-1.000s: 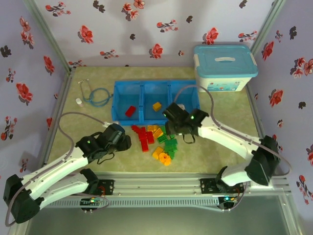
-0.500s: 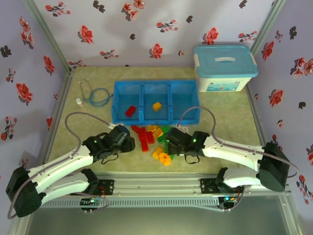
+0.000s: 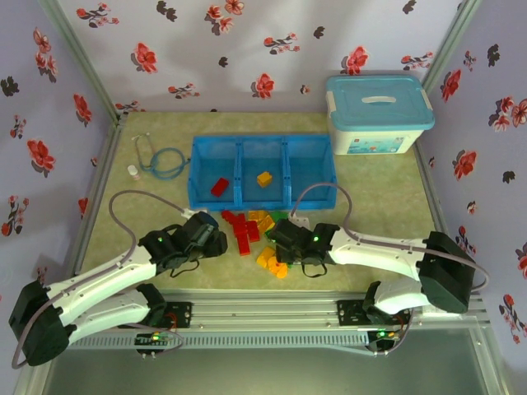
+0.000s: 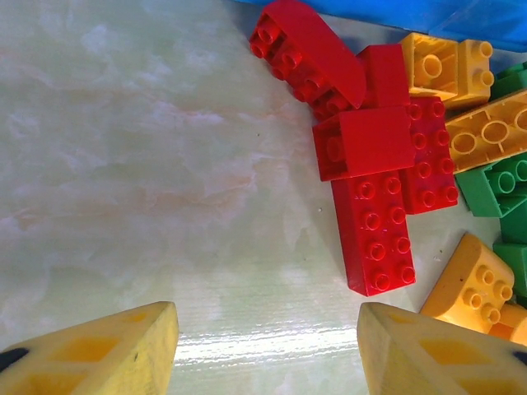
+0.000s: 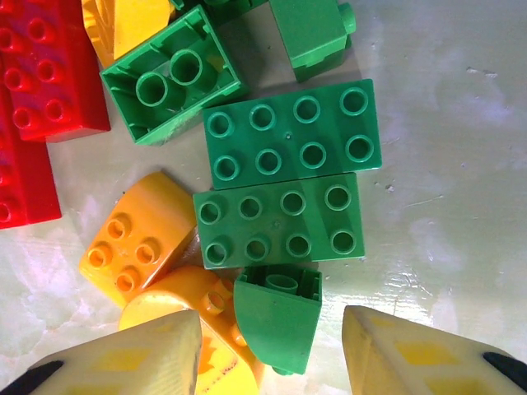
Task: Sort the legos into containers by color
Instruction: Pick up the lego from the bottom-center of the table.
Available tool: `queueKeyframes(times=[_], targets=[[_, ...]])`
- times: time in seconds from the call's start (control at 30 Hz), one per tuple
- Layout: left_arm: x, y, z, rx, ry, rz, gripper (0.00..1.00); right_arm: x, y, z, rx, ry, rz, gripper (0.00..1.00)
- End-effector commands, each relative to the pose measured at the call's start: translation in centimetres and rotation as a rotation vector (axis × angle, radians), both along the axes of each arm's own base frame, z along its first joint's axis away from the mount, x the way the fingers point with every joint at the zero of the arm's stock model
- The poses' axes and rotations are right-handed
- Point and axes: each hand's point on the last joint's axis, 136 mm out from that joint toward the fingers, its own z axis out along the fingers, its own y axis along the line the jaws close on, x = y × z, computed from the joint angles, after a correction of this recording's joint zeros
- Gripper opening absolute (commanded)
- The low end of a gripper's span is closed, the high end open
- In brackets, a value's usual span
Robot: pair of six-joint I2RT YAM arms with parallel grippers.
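1. Since a second ago, the right pincer (image 5: pixel 272 329) is brought back from the near wall of the containers (image 3: pixel 263 141) and lowered onto the loose legos (image 3: pixel 257 237), while the left pincer (image 4: pixel 268 317) is shifted a little nearer the same heap
2. The right pincer's jaws are seen apart, with a small green sloped brick (image 5: pixel 276 317) between them; a gap is left on either side of it, so nothing is gripped
3. Just beyond that brick, two flat green bricks (image 5: pixel 276 222) are laid side by side and touching; yellow-orange bricks (image 5: pixel 136 239) are found to their left and red bricks (image 5: pixel 41 74) further left
4. The left pincer is held open above the bare surface (image 4: pixel 123 164) with nothing between its jaws; a long red brick (image 4: pixel 375 234) is seen ahead of it and to the right
5. In the top view the heap is spread on the surface just in front of the containers' near wall, between the two pincers
6. One red lego (image 3: pixel 219 187) is seen in the left compartment and one yellow-orange lego (image 3: pixel 264 178) in the middle one
7. A white box (image 3: pixel 379 115) with a light-blue lid is placed beyond the containers' right end, and a stethoscope (image 3: pixel 160 160) to their left
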Motion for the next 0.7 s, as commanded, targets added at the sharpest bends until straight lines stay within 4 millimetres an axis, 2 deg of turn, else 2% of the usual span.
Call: queueKeyframes(times=[0.0,0.3,0.67], targets=[[0.0,0.0,-0.3,-0.009,-0.003,0.017,0.59,-0.2,-0.6,-1.2,-0.022,0.007,-0.039,0.47],[-0.1,0.0,-0.5,-0.003,0.001,0.014,0.59,-0.7,-0.2,-2.7,-0.036,0.035,-0.046,0.46],[0.0,0.0,-0.7,0.002,0.001,0.012,0.59,-0.7,-1.1,-4.0,-0.084,0.037,-0.076,0.42]])
